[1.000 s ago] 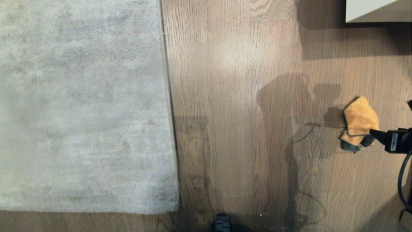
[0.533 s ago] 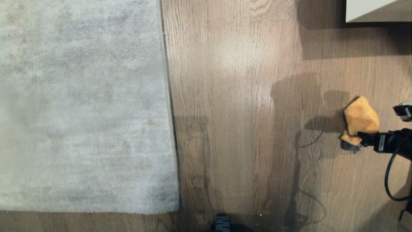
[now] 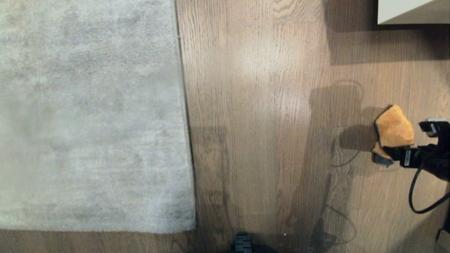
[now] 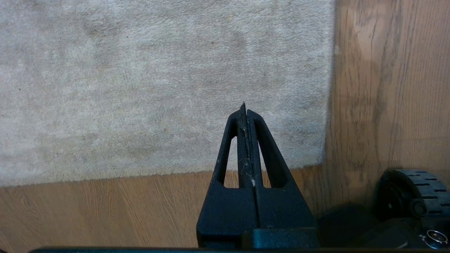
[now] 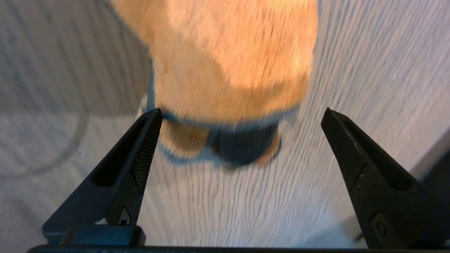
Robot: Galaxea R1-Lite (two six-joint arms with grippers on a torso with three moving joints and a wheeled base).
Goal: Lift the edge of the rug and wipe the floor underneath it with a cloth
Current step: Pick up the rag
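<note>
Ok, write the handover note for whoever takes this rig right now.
Right gripper: open, jaws either side of the cloth, nothing gripped.
Left gripper: shut, empty, parked above the rug near its corner.
Cloth lies crumpled on the floor, well right of the rug edge.
Rug lies flat.
Done: right arm lined up on the cloth.
Left: grip the cloth, lift the rug edge, wipe underneath.

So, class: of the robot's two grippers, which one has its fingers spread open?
The right gripper: its fingers stand wide apart beside the orange cloth on the floor. The left gripper is pressed shut above the rug.
</note>
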